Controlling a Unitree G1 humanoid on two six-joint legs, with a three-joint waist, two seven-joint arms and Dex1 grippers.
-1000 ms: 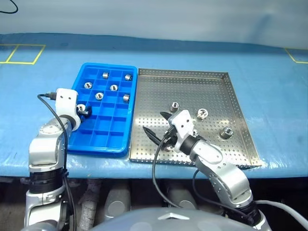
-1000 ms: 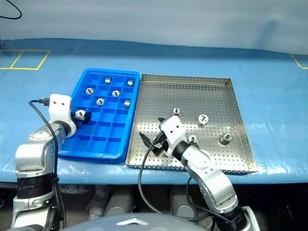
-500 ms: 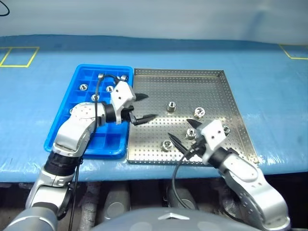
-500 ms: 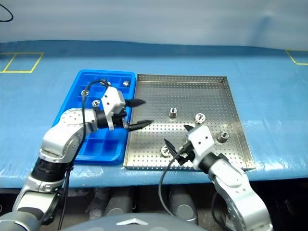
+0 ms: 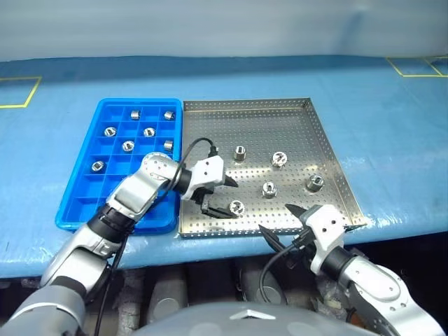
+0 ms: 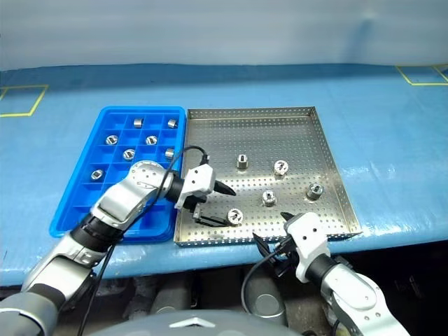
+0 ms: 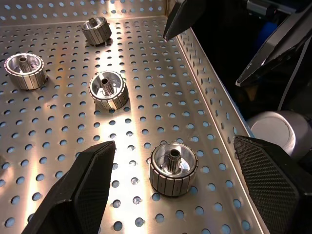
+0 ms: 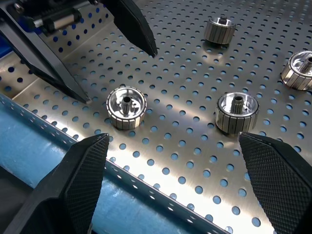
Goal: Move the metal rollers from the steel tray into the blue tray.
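While both grippers' jaws gape wide and empty, the left gripper (image 5: 218, 196) flanks a roller (image 5: 236, 206) untouched; the right gripper (image 5: 283, 224) hovers nearby.

Head stereo pair: looks forward and down from above over the blue tray (image 5: 77, 210) and the steel tray (image 5: 329, 175); both eyes frame the same scene, slightly offset sideways.
Left wrist view: sits low and close over the steel tray's floor, looking between the left gripper (image 7: 178, 190) fingers at one roller (image 7: 173, 168).
Right wrist view: close at the steel tray's near rim, facing across the floor past the right gripper (image 8: 187, 183).
Shared: that roller, and each wrist view catches the other gripper's fingers.
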